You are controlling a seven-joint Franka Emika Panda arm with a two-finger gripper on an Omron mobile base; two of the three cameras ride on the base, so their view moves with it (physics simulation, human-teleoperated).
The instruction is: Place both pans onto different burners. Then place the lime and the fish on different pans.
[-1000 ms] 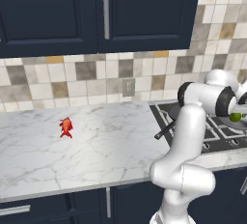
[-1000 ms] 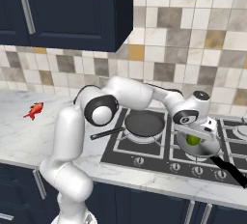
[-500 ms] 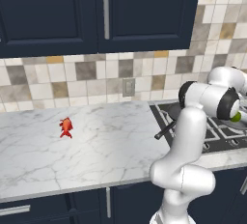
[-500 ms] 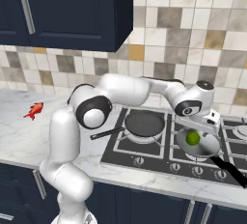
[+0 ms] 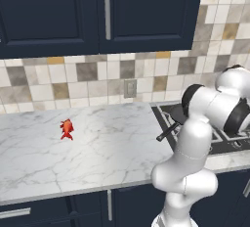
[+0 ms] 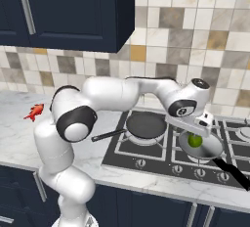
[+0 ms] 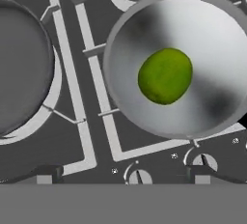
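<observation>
The lime is seen lying in the grey pan on the cooktop; the gripper is held spread above that pan. The fish is left on the counter, well apart from the cooktop.

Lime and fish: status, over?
Gripper open, above grey pan. Lime in that pan. Fish on counter, black pan empty. Nothing blocking.

Glossy white rounded arm segments with dark joint bands
</observation>
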